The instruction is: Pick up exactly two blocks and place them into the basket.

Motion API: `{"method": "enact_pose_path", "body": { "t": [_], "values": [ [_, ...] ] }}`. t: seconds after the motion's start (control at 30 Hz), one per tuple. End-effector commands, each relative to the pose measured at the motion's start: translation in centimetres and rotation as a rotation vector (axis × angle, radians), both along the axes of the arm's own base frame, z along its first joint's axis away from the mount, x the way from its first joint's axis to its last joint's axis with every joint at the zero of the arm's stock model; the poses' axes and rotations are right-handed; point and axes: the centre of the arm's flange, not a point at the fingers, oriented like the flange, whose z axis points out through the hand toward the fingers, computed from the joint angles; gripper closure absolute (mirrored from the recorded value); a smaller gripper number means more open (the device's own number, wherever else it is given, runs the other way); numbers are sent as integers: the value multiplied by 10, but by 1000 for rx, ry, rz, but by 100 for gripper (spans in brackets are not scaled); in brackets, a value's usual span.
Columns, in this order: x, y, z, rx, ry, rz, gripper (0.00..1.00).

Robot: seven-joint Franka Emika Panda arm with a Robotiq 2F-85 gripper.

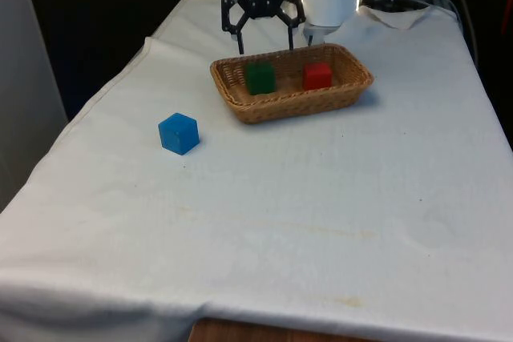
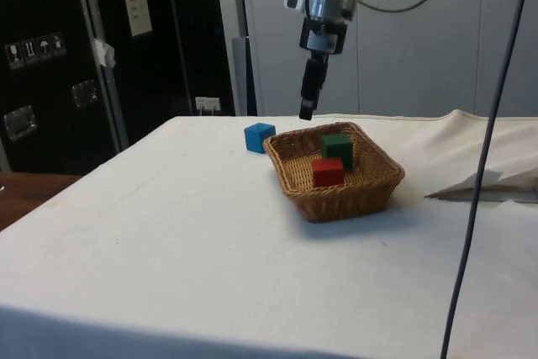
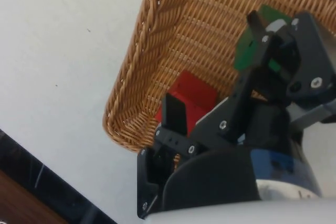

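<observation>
The gripper (image 1: 265,42) hangs in the air above the far rim of the wicker basket (image 1: 272,109), its two fingers spread wide apart and holding nothing. In the side view the gripper (image 2: 308,98) is well clear of the table (image 2: 168,233), pointing down at the basket's (image 2: 336,199) far edge, not touching it.

Below the gripper, inside the basket, sit two blocks. The green block (image 1: 260,78) lies almost directly under the fingers, close to the far wall. The red block (image 1: 317,76) rests beside it, a short gap between them, a little further from the gripper towards the front view's right. In the side view the green block (image 2: 338,148) stands behind the red block (image 2: 328,171), both on the basket floor. From the wrist view the red block (image 3: 191,94) shows between the fingers against the woven wall of the basket (image 3: 136,77), and the green block (image 3: 247,51) peeks from behind one finger (image 3: 175,114).

A blue block (image 1: 179,133) sits on the table's white cloth outside the basket, well apart from the gripper, nearer the camera and towards the front view's left. In the side view the blue block (image 2: 259,136) lies just beyond the basket.
</observation>
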Motion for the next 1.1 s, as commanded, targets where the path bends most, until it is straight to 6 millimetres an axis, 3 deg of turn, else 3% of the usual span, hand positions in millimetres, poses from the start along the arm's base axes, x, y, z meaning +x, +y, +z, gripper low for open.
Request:
{"method": "enact_pose_path", "body": {
  "t": [0.0, 0.5, 0.7, 1.03, 1.07],
  "values": [
    [0, 1, 3, 2, -11, 15, 0],
    [7, 2, 9, -16, -30, 74, 0],
    [36, 11, 17, -19, -31, 81, 0],
    [68, 26, 24, -24, -27, 84, 0],
    [65, 23, 23, -28, -26, 86, 0]
  ]
}}
